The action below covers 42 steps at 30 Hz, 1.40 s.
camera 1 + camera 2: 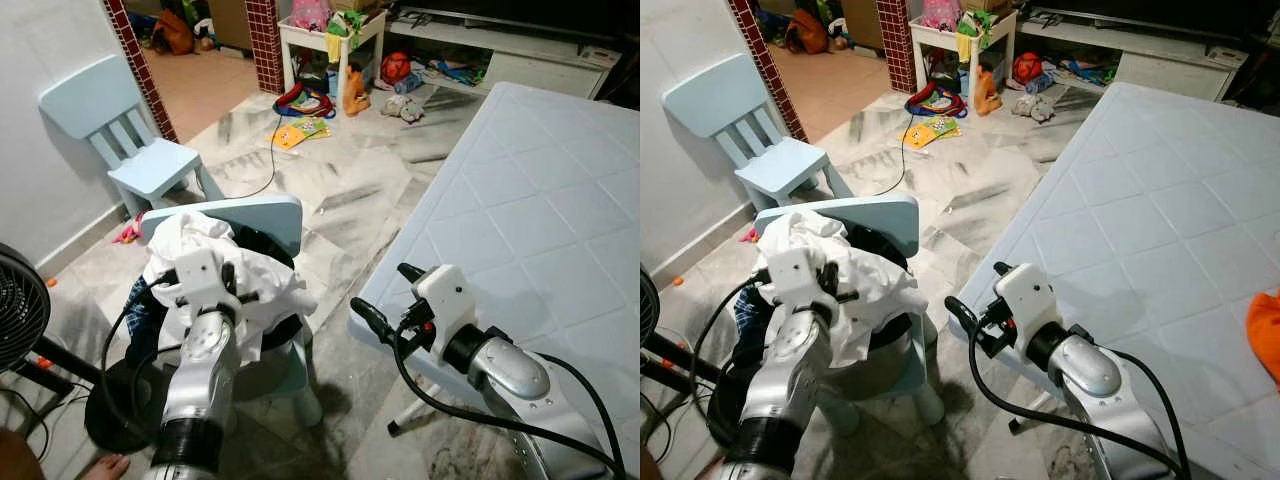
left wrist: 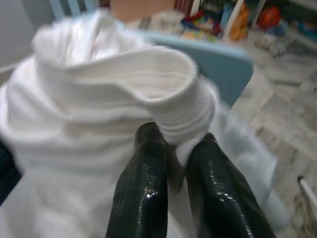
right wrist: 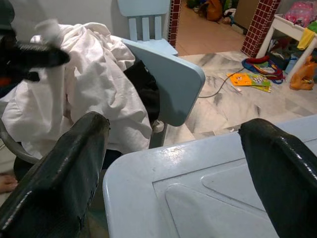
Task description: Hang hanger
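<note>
The left end effector [image 2: 168, 168] pinches a white shirt [image 1: 250, 275] on the chair [image 1: 255, 215]; the right end effector [image 1: 385, 295] gapes empty. The fold may slip out, or the pile drag off.

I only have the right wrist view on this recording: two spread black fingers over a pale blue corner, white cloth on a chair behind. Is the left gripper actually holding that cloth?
Observer: Yes. In the left wrist view the left gripper has its fingers pinched on a ribbed edge of the white garment.
Operator: Where does the pile sit?
Observer: On the near light blue chair, with dark clothing under the white.
Operator: And the pale blue surface under my fingers?
Observer: It is a corner of the big plastic table; the right gripper hovers open at that corner.
Operator: Any hanger?
Observer: I cannot make one out.
</note>
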Motion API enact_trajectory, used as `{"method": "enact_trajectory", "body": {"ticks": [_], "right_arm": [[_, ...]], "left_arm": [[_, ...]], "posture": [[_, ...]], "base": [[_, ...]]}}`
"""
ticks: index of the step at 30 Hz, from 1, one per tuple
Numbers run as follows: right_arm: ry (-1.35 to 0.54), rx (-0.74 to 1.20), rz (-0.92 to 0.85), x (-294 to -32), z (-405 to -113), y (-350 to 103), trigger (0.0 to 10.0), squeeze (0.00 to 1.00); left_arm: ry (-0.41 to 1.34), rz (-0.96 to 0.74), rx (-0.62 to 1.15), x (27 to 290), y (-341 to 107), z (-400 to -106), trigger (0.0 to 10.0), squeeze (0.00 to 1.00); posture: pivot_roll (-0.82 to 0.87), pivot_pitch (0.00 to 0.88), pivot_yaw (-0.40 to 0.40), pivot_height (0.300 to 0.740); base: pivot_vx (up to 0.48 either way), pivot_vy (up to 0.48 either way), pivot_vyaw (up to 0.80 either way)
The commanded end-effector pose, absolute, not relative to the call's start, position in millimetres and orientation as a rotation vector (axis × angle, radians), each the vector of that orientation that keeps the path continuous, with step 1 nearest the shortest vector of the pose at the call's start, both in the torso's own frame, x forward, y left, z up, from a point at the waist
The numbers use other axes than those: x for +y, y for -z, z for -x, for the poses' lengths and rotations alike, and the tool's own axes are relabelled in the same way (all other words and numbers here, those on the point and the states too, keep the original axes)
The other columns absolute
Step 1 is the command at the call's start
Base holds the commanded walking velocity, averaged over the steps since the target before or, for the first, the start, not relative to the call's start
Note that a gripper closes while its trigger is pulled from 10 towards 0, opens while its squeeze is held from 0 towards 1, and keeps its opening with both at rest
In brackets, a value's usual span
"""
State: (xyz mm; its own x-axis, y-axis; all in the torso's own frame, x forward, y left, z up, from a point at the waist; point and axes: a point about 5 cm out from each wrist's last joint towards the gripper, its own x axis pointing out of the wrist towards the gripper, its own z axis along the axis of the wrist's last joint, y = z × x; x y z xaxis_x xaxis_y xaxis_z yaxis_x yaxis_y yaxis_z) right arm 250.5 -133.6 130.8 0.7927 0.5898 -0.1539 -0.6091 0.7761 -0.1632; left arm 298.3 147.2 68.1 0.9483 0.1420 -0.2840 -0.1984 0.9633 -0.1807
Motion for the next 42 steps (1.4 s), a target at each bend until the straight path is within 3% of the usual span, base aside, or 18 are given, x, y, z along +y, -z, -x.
{"method": "enact_trajectory", "body": {"ticks": [1,20,34,39,42], "right_arm": [[-0.666,0.087,0.209,-130,-252,-131,10.0,0.0],[-0.686,0.078,0.191,-122,-256,-125,10.0,0.0],[-0.692,0.075,0.188,-119,-258,-125,10.0,0.0],[-0.612,0.064,0.089,-119,-266,-125,10.0,0.0],[-0.51,0.052,-0.021,-123,-277,-129,10.0,0.0]], "left_arm": [[-0.166,0.198,0.294,154,-70,-289,0.0,0.0],[-0.157,0.133,0.345,167,-79,-246,0.0,0.0],[-0.159,0.133,0.366,167,-77,-240,0.0,0.0],[-0.026,-0.12,0.095,153,-116,-249,0.0,0.0],[-0.001,-0.144,0.047,146,-125,-252,0.0,0.0]], "posture": [[-0.18,0.048,0.071,0.74],[-0.12,0.03,0.068,0.74],[-0.12,0.028,0.069,0.74],[-0.09,0.009,0.079,0.74],[-0.08,0.0,0.083,0.74]], "base": [[0.0,0.0,0.0],[0.0,0.0,0.0],[0.0,0.0,0.0],[0.0,0.0,0.0],[0.0,0.0,0.0]]}}
